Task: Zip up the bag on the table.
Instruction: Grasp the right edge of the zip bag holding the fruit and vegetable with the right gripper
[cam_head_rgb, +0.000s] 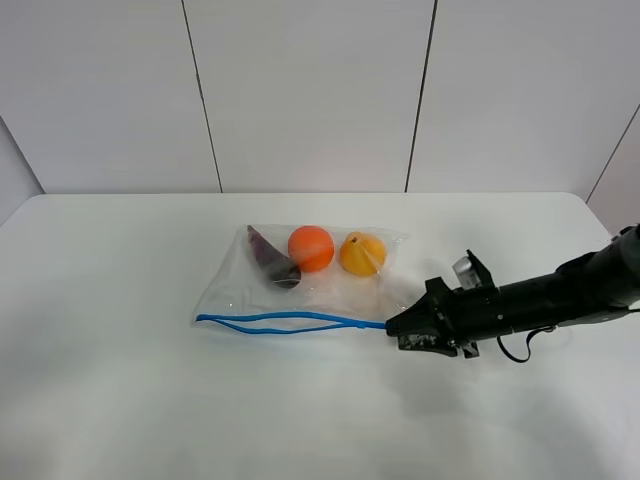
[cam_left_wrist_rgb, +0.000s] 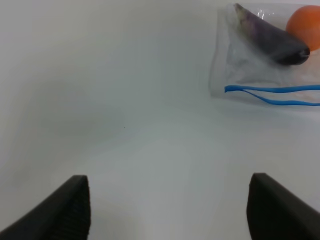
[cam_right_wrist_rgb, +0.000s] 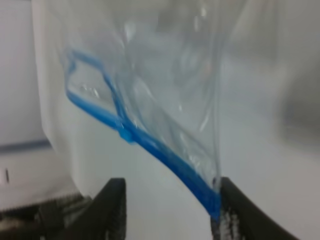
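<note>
The right gripper (cam_head_rgb: 393, 327) sits at the right end of the bag's (cam_head_rgb: 232, 292) blue strip (cam_head_rgb: 290, 318). Its fingers are apart and the strip lies against one of them, unpinched. With nothing anchoring it, the bag, flat on the table (cam_head_rgb: 110, 400), may slide and the gaping tracks may fail to meet. The left gripper (cam_left_wrist_rgb: 167, 210) hangs wide open and empty, off the bag's left end. There is one bag, holding one eggplant (cam_head_rgb: 270, 260), one orange (cam_head_rgb: 311, 247) and one pear (cam_head_rgb: 362, 253).

Desk (cam_head_rgb: 120, 390): 1. Bag (cam_head_rgb: 235, 295): 1, with 1 blue zipper strip (cam_head_rgb: 290, 321). Toy items inside the bag: 3, namely 1 eggplant (cam_head_rgb: 270, 260), 1 orange (cam_head_rgb: 311, 248), 1 pear (cam_head_rgb: 362, 253). Arms (cam_head_rgb: 560, 295) in the high view: 1. Grippers: 2, left gripper (cam_left_wrist_rgb: 169, 205) and right gripper (cam_head_rgb: 398, 330), each with 2 jaws.
</note>
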